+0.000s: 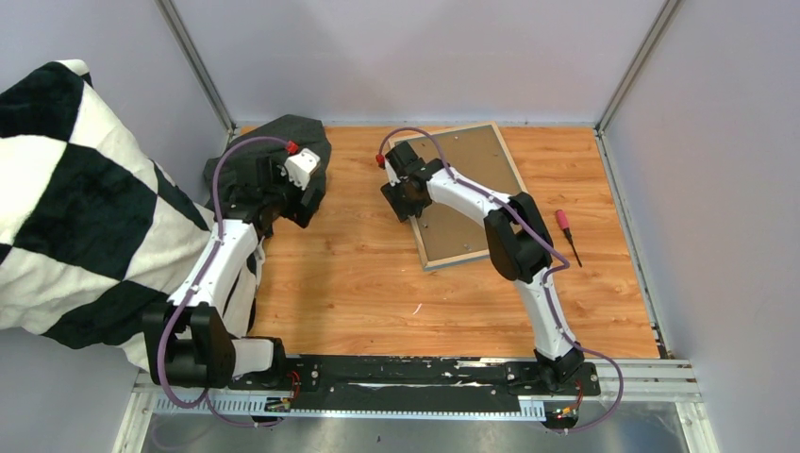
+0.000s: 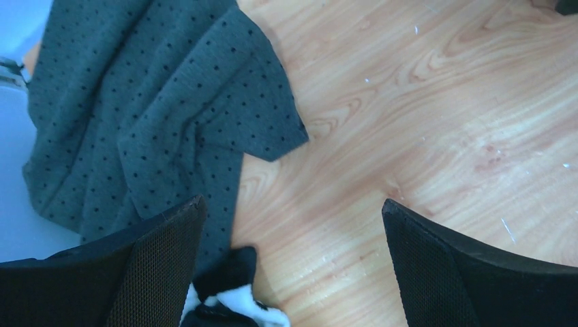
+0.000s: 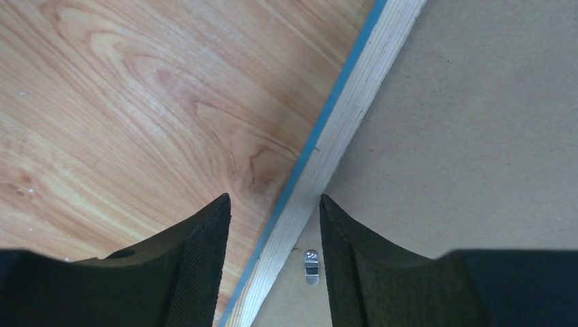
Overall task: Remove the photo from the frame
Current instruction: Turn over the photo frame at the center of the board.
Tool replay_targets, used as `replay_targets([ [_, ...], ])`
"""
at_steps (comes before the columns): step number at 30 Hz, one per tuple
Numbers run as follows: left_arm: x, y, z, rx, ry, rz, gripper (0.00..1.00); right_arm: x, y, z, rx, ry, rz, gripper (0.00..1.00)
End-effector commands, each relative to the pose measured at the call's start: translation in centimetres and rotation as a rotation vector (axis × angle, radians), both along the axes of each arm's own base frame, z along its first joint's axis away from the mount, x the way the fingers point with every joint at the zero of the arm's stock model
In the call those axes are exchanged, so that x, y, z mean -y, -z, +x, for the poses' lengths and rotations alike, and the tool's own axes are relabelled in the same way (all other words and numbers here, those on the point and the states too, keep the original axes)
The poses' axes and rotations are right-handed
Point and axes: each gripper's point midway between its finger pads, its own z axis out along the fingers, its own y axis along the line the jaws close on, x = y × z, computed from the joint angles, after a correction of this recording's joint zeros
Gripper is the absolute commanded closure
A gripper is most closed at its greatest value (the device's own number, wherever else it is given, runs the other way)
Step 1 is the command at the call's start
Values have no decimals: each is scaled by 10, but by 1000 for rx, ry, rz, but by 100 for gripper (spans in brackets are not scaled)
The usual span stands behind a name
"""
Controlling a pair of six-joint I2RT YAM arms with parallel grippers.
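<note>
The frame (image 1: 502, 156) lies face down at the back middle of the table, with its pale wood edge (image 3: 354, 116) and a thin blue line of its front showing. The brown backing board (image 3: 477, 122) fills it. The photo is hidden. My right gripper (image 1: 394, 189) is open over the frame's left edge, its fingers (image 3: 198, 266) astride the wood rail, above a small metal clip (image 3: 311, 266) on the board. My left gripper (image 1: 288, 193) is open and empty over bare wood, beside a dark dotted cloth (image 2: 143, 116).
A red-handled screwdriver (image 1: 566, 231) lies right of the frame. The dark cloth (image 1: 302, 137) is heaped at the back left. A large black-and-white checked fabric (image 1: 75, 198) covers the left side, and a corner of it shows in the left wrist view (image 2: 228, 300).
</note>
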Motion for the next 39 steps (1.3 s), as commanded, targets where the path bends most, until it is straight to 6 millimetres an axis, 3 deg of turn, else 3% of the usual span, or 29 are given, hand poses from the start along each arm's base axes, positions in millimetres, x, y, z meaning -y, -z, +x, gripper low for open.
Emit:
replay_targets([
  [1, -2, -23, 24, 114, 34, 43, 0, -3, 17, -6, -11, 6, -52, 49],
  [5, 22, -32, 21, 180, 234, 49, 0, -1, 23, -9, -17, 10, -71, 51],
  [8, 32, -40, 22, 268, 315, 60, 0, -3, 25, -15, -33, 9, -63, 59],
  [12, 38, -43, 32, 319, 366, 75, 0, -7, 28, -19, -50, -11, -51, 79],
  [16, 46, -27, 28, 297, 497, 127, 0, -15, 25, -28, -92, -45, -1, 99],
  [21, 52, 2, 11, 378, 691, 272, 0, -17, -10, -37, -80, -83, 74, 100],
  [27, 60, 19, 8, 424, 771, 348, 0, -9, -59, -48, -36, -138, 143, 100],
  [32, 80, 42, 9, 436, 849, 482, 0, -3, -79, -66, -38, -194, 177, 100],
  [39, 118, 59, 13, 461, 915, 530, 0, -1, -90, -90, -74, -256, 232, 100],
])
